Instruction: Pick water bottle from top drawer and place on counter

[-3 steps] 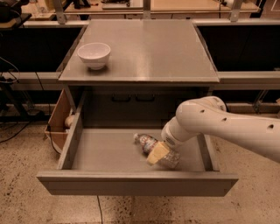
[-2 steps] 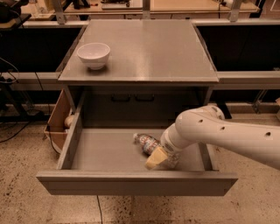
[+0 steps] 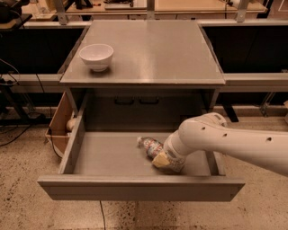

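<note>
- Grey metal, the top drawer stands pulled out in the camera view. The gripper is down inside it, right of the middle of its floor and close behind the flat front panel
- The white arm comes to the gripper from the right, passing over the drawer's right side wall
- The water bottle lies on its side on the drawer floor, just left of the gripper and slightly behind it. Its nearer part runs under the gripper's tan tip and shows again to the right of it
- Whether the gripper is apart, together or clamped on the bottle cannot be told
- The counter lies above and behind the gripper, a smooth grey top with a faint sheen
- A white bowl sits upright on the counter, well apart from the gripper, up and to its left, near the counter's left edge
- A brown cardboard box stands on the speckled floor, well to the gripper's left, just outside the drawer's left wall
- Light wooden workbench tops lie far behind the gripper, beyond the counter's back edge
</note>
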